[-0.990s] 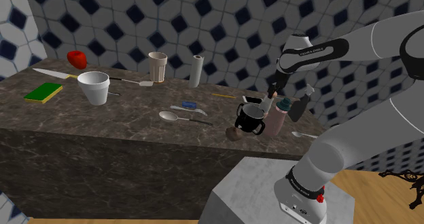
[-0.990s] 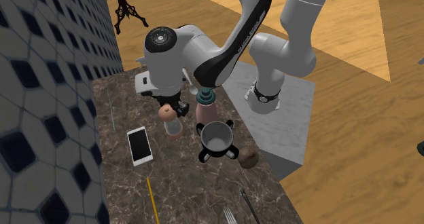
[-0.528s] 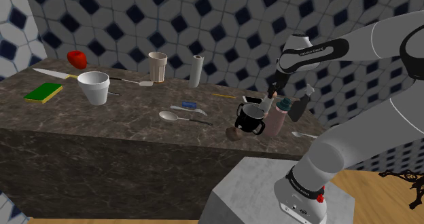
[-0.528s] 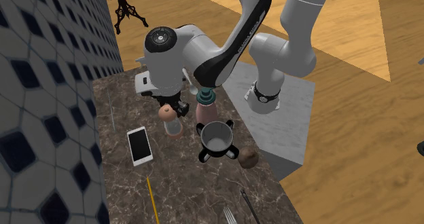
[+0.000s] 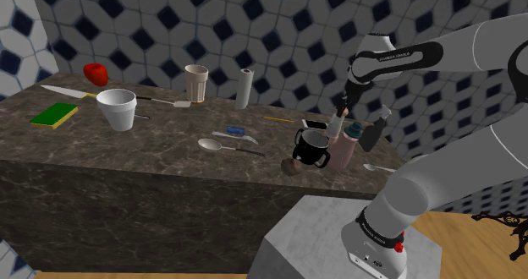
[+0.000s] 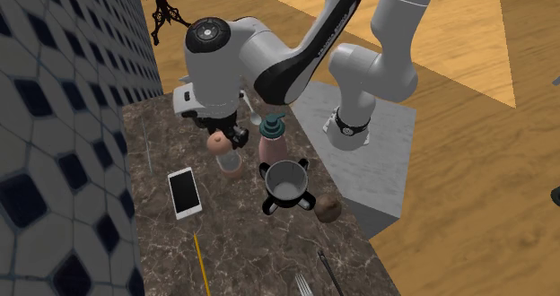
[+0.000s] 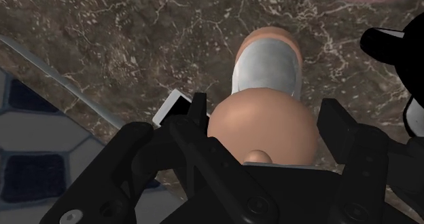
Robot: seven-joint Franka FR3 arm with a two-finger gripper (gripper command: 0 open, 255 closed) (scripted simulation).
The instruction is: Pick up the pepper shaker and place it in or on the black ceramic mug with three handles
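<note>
The pepper shaker point(image 6: 224, 155) has a round brown head and a pale grey body point(image 7: 267, 63). My gripper point(image 6: 226, 138) is shut on its head, with one black finger on each side point(image 7: 197, 114). In the shoulder view the shaker point(image 5: 337, 127) hangs just above the marble counter, behind the mug. The black mug with three handles point(image 5: 313, 144) stands upright near the counter's front edge point(image 6: 285, 182), close beside the shaker. Part of its black rim appears next to the gripper point(image 7: 401, 46).
A pink bottle with a teal cap point(image 6: 272, 140) stands right beside the mug and shaker. A white phone point(image 6: 185, 193), a pencil point(image 6: 201, 263) and a small brown lump point(image 6: 328, 211) lie nearby. A spoon point(image 5: 224, 145), white cup point(image 5: 117, 108) and paper roll point(image 5: 244, 88) sit further along the counter.
The hand has risen a little with the shaker in it, so the shaker's base has come off the counter. Nothing else has moved.
</note>
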